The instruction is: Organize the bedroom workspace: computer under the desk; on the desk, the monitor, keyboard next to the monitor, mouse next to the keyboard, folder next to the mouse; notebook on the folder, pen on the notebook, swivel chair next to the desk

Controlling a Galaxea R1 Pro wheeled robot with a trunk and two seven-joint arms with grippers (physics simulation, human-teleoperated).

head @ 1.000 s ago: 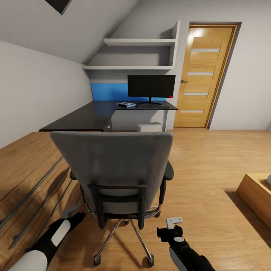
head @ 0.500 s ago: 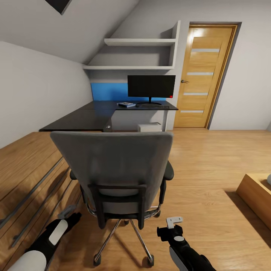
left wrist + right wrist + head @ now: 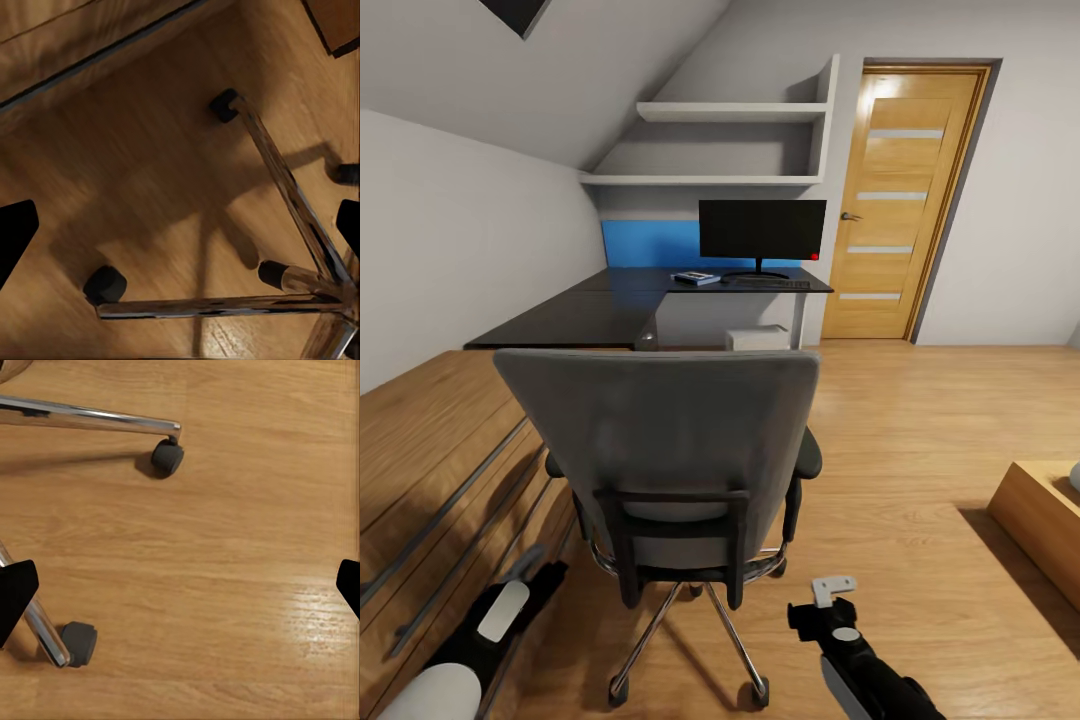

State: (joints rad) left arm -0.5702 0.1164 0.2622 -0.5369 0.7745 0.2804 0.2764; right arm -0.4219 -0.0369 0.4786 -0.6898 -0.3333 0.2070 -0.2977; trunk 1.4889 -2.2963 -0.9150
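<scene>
Head view: swivel chair [image 3: 665, 455] at frame centre, back turned to camera, well apart from desk [image 3: 610, 305] in the upper middle. Monitor [image 3: 762, 233] upright on the desk's far end; keyboard [image 3: 768, 283] just in front of its stand; a small flat item beside it, too small to identify. Pale box on the floor under the desk, likely the computer [image 3: 757, 338]. Folder, if on the seat, hidden by the backrest. Compared with a second ago: left gripper [image 3: 525, 562] slightly further left, right gripper [image 3: 830, 592] slightly further right; room unchanged, so camera fixed. Judged as both arms being moved apart ahead of dealing with the chair; nothing grasped.

Left wrist view: chrome star base and casters on wooden floor; black fingertips at opposite frame edges, jaws spread, empty.

Right wrist view: chrome legs, two casters, bare floor; jaws spread wide, empty.

Containers: wall shelves [image 3: 730, 112] at upper centre, nothing visible on them.
</scene>
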